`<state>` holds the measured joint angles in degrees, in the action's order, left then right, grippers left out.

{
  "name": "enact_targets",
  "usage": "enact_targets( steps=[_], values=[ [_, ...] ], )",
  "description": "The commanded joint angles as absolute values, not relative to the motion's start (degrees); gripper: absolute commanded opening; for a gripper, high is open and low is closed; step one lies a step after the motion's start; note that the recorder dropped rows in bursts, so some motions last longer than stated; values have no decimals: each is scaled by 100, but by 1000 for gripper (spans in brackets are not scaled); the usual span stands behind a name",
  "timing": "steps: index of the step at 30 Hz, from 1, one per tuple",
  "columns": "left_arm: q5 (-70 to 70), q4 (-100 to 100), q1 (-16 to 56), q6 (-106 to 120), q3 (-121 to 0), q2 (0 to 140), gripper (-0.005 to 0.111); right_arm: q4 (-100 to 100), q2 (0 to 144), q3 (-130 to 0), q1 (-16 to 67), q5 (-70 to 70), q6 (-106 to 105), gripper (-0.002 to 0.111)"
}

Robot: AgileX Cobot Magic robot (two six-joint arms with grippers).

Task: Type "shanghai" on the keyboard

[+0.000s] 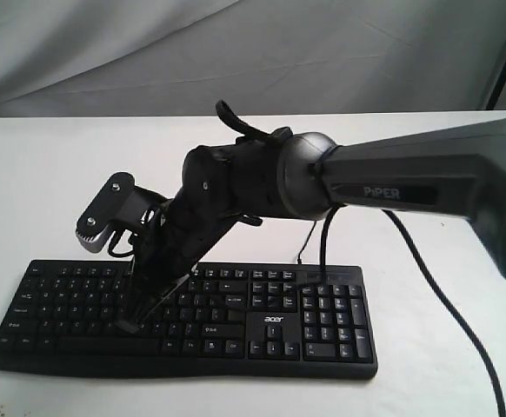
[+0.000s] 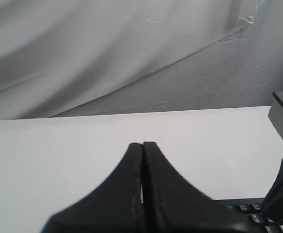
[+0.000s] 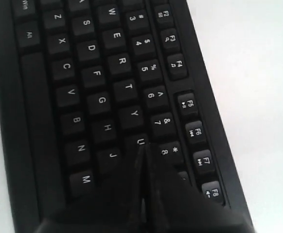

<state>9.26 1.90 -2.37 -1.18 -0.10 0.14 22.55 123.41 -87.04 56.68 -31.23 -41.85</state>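
Observation:
The black keyboard [image 1: 270, 323] with white legends and an "acer" logo lies flat on the white table. My right gripper [image 1: 131, 323] reaches across from the right and angles down onto the letter keys left of the middle. In the right wrist view the keyboard [image 3: 97, 73] fills most of the frame. There my right gripper [image 3: 141, 148] is shut with nothing in it, its tip at the edge of the U key [image 3: 137, 141], beside the 8 key. My left gripper [image 2: 142, 143] is shut and empty over bare table, off the keyboard [image 2: 251, 208]. It does not show in the exterior view.
The grey right arm [image 1: 409, 187] spans the right half of the exterior view above the number pad. A thick black cable [image 1: 449, 300] hangs from it to the table on the right. A grey cloth backdrop [image 1: 236, 52] stands behind the table.

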Motion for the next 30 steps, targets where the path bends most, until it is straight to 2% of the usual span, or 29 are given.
enact_targets(
  steps=[1, 30],
  values=[
    [882, 150, -200, -131, 0, 0, 0, 2349, 12534, -9079, 5513, -3449, -4207, 0],
    [882, 150, -200, -131, 0, 0, 0, 2492, 12843, -9185, 5486, -3653, -4236, 0]
  ],
)
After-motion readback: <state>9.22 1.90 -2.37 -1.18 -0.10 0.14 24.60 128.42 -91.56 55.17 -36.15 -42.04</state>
